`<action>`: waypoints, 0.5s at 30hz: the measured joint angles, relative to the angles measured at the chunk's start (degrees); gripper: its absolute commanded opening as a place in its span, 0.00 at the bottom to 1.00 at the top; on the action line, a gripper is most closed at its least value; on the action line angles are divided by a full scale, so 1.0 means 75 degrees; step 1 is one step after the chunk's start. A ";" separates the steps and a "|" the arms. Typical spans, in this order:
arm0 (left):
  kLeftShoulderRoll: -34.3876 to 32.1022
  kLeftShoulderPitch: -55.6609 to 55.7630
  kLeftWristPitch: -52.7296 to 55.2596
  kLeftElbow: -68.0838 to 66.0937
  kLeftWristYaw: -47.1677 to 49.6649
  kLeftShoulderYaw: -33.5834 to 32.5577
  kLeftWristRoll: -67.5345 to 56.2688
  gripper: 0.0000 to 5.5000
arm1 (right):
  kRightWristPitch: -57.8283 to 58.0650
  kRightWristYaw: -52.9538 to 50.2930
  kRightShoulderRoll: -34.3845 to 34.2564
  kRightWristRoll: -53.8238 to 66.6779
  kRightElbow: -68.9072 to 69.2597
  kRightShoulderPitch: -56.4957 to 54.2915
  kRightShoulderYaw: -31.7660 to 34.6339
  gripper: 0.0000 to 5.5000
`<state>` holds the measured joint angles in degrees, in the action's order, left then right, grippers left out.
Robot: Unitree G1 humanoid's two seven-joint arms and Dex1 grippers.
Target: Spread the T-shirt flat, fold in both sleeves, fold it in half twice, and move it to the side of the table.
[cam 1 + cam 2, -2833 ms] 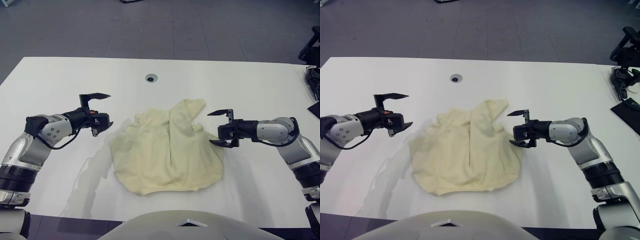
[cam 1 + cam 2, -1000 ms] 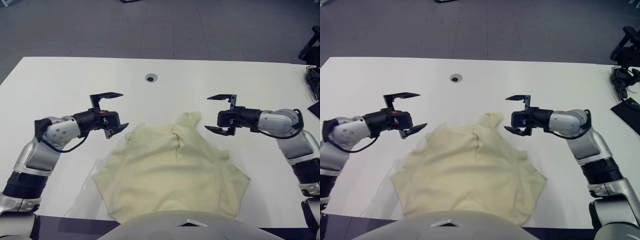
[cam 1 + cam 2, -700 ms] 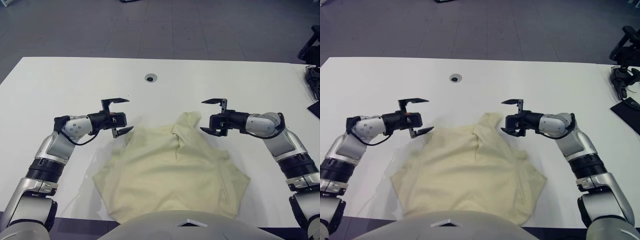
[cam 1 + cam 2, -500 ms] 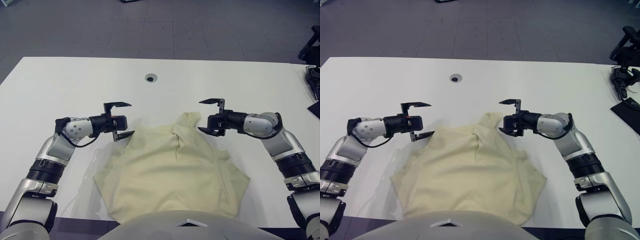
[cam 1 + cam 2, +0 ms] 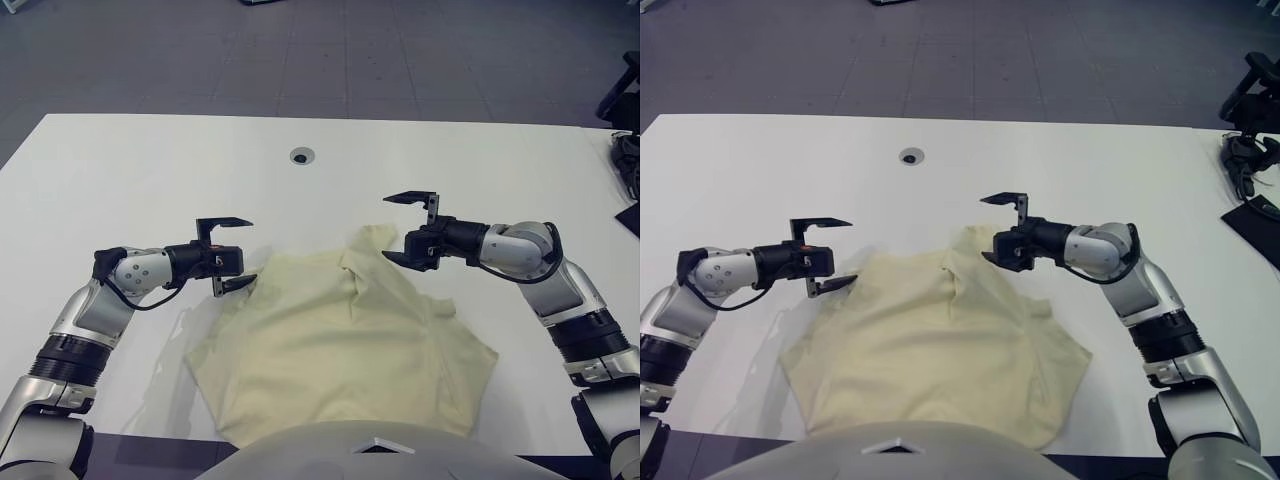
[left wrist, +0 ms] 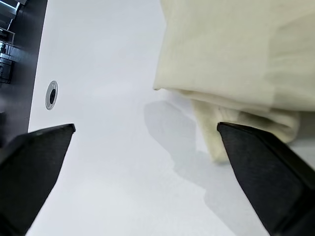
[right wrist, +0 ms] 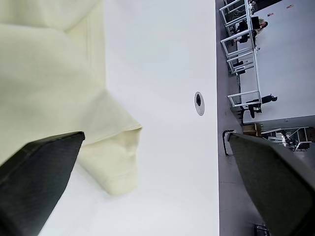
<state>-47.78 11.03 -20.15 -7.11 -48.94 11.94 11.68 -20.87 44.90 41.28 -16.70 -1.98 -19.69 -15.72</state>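
Small round metal-rimmed cable hole set in the white table, out beyond the tips of both pincers and roughly between them, well apart from the left pincer and the right pincer. Tangle of black cables at the table edge, well out past the right pincer's outer side; flat black piece near it. Black frame off the table there, kind unclear. Grey tiled floor past the far edge. White-framed desks stand in the room, well beyond the hole.
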 measured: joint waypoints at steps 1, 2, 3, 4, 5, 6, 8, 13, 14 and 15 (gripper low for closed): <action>0.0000 0.0019 -0.0044 -0.0024 0.0068 0.0022 0.0081 0.98 | 0.0032 0.0043 0.0013 0.0043 0.0126 0.0043 0.0022 0.98; 0.0001 0.0059 -0.0100 -0.0074 0.0145 0.0056 0.0208 0.98 | 0.0060 0.0112 0.0030 0.0116 0.0257 0.0098 0.0032 0.98; 0.0002 0.0129 -0.0152 -0.0152 0.0226 0.0101 0.0305 0.98 | 0.0092 0.0215 0.0060 0.0190 0.0409 0.0183 0.0035 0.98; 0.0002 0.0201 -0.0167 -0.0198 0.0284 0.0144 0.0381 0.98 | 0.0103 0.0282 0.0089 0.0219 0.0511 0.0267 0.0032 0.98; 0.0006 0.0265 -0.0179 -0.0231 0.0317 0.0185 0.0454 0.98 | 0.0100 0.0326 0.0134 0.0219 0.0539 0.0347 0.0017 0.98; 0.0013 0.0305 -0.0202 -0.0250 0.0357 0.0212 0.0519 0.98 | 0.0084 0.0329 0.0177 0.0126 0.0479 0.0359 -0.0001 0.98; 0.0032 0.0344 -0.0237 -0.0316 0.0459 0.0261 0.0539 0.98 | 0.0070 0.0315 0.0295 -0.0040 0.0248 0.0356 -0.0001 0.98; 0.0146 0.0742 -0.0406 -0.0807 0.0788 0.0400 0.0891 0.98 | 0.0033 0.0641 0.0537 -0.0246 -0.0124 0.0510 -0.0241 0.98; 0.0174 0.0817 -0.0426 -0.0901 0.0845 0.0424 0.0959 0.98 | -0.0022 0.0576 0.0531 -0.0270 -0.0148 0.0539 -0.0278 0.98; 0.0258 0.0953 -0.0445 -0.1046 0.0906 0.0467 0.0996 0.98 | -0.0143 0.0506 0.0543 -0.0383 -0.0183 0.0494 -0.0330 0.98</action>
<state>-45.85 18.18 -23.49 -14.95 -42.15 15.44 19.15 -21.95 48.69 45.35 -19.57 -3.36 -15.98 -18.20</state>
